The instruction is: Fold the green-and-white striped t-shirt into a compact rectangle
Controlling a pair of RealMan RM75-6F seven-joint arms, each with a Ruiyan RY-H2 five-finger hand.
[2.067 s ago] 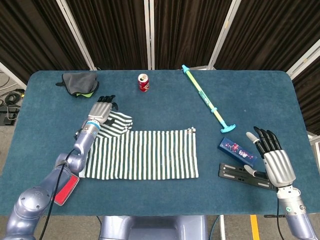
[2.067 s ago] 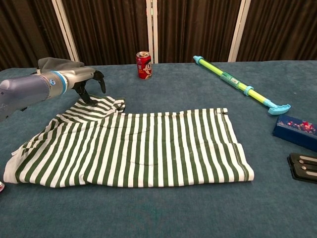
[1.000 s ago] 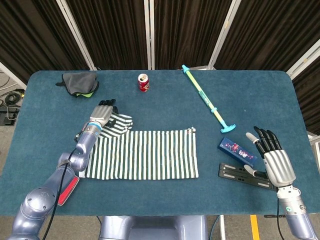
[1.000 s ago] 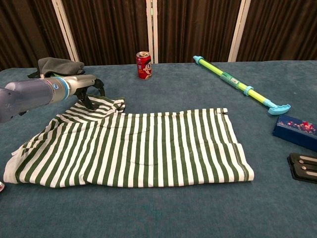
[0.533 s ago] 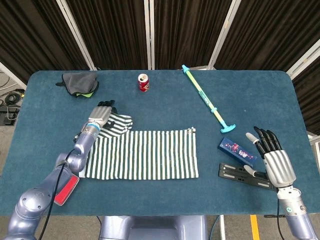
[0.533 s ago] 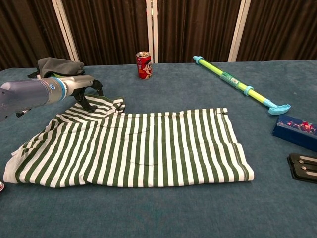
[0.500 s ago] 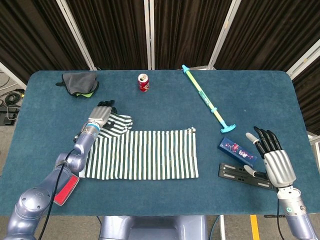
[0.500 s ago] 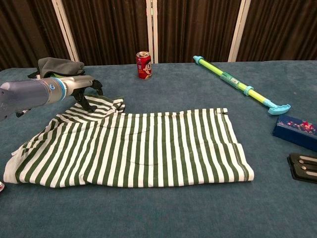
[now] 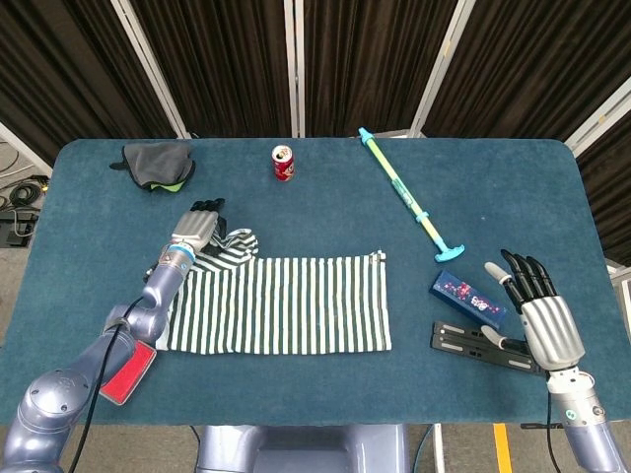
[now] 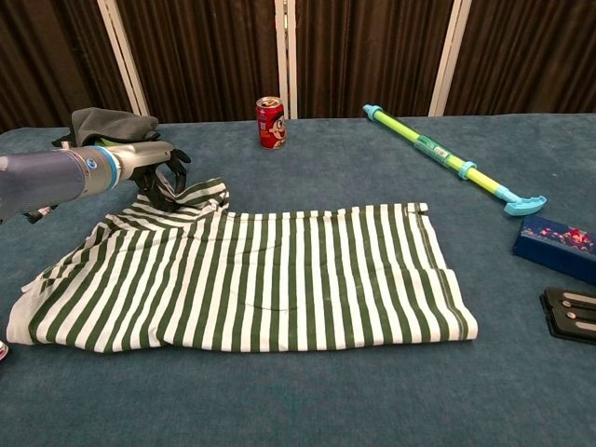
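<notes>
The green-and-white striped t-shirt (image 9: 286, 305) lies flat across the middle of the blue table, partly folded into a wide band. Its far left sleeve (image 10: 200, 193) is bunched and raised a little off the cloth. My left hand (image 9: 200, 226) sits at that sleeve, fingers curled down onto its edge and pinching it; the chest view shows the same hand (image 10: 155, 169) there. My right hand (image 9: 540, 317) hovers over the near right of the table with fingers spread, holding nothing, far from the shirt. It is outside the chest view.
A red can (image 9: 284, 163) stands behind the shirt. A grey cloth (image 9: 156, 164) lies at the back left. A green-and-blue stick (image 9: 409, 195), a blue box (image 9: 469, 297) and a flat black object (image 9: 483, 345) lie on the right. A red item (image 9: 126, 372) sits near the front left.
My left hand has come down onto the far left sleeve and closed on it. The sleeve has been drawn slightly left and lifted. The right hand has not moved.
</notes>
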